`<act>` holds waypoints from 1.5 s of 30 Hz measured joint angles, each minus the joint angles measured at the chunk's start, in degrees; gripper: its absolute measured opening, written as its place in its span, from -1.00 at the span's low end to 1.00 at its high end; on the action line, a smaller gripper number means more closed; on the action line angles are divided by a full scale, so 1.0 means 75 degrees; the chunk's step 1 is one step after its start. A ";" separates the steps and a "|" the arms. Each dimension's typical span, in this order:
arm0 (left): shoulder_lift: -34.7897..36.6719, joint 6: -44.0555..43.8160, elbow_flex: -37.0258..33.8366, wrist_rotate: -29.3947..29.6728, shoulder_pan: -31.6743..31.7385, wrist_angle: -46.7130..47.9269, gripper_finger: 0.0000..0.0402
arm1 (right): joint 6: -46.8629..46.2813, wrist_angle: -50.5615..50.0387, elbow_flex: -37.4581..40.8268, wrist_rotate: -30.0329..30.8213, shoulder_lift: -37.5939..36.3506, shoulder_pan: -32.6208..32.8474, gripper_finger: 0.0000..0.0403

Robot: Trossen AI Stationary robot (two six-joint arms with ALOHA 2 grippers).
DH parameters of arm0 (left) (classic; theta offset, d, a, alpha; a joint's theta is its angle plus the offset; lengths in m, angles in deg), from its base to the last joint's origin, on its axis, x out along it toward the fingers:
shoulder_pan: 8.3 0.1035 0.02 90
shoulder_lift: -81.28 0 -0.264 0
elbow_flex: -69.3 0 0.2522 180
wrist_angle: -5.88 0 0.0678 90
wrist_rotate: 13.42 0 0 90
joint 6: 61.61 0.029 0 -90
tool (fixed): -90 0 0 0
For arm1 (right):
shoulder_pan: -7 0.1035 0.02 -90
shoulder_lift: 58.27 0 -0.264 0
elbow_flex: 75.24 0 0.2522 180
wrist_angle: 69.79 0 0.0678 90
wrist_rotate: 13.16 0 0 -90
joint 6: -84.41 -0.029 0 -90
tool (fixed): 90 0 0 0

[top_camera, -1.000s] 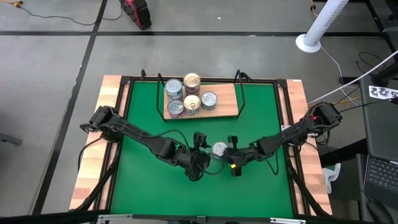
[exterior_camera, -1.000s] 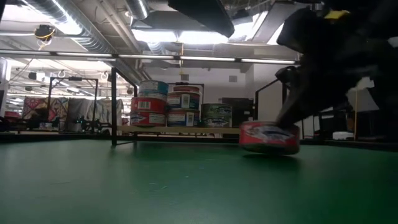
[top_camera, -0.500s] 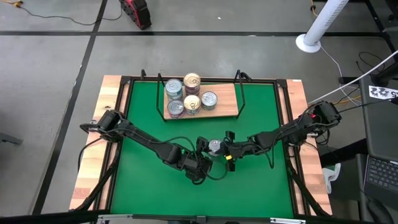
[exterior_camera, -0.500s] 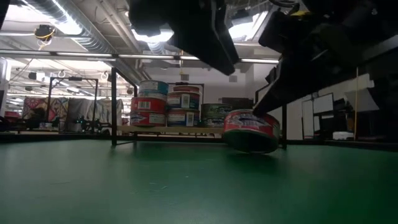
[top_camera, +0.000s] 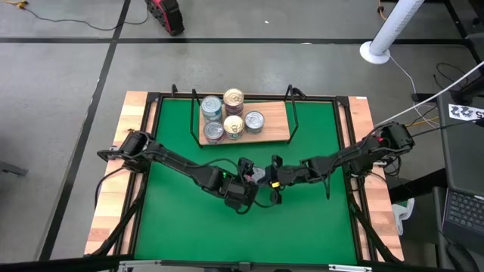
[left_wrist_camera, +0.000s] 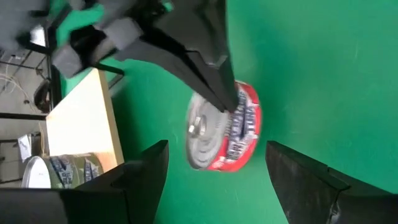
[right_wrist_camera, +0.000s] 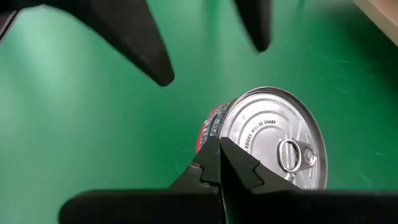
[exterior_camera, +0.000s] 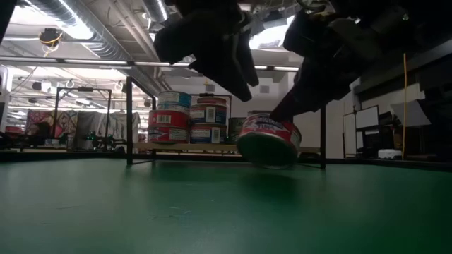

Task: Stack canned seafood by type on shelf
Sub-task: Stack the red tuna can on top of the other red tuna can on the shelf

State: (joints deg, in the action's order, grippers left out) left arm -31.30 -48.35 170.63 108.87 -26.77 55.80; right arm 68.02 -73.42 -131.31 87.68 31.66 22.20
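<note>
We count more than five tins (top_camera: 224, 116) on the shelf (top_camera: 275, 129); our shut right gripper (right_wrist_camera: 219, 163) touches another, red tin (exterior_camera: 269, 140) between spread left fingers (left_wrist_camera: 142, 180).

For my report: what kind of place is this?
Probably a robotics lab or workshop: a green test table on a bare floor, exposed ceiling ducts, and a laptop beside the rig.
</note>
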 joint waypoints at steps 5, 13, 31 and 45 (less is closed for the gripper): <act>-0.0237 0.0066 0.0000 -0.0006 0.0019 0.0077 0.32 | -0.0039 0.0044 -0.0002 -0.0005 -0.0003 -0.0100 -1.00; -0.0631 0.0153 0.0000 0.0394 0.0085 0.0059 0.32 | -0.0041 0.0122 -0.0005 -0.0056 -0.0009 -0.0136 -1.00; -0.1059 0.0048 0.0000 0.0466 0.0337 -0.0519 0.23 | -0.0040 0.0335 -0.0008 -0.0078 -0.0012 -0.0133 -1.00; -0.1043 0.0221 0.0014 0.0525 0.0211 -0.0258 -0.35 | -0.0363 0.0499 -0.0014 -0.0315 -0.0015 -0.0134 -0.68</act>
State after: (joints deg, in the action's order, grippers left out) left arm -39.12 -46.69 170.73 112.80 -25.20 53.87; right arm 65.30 -69.68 -131.42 85.31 31.55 21.19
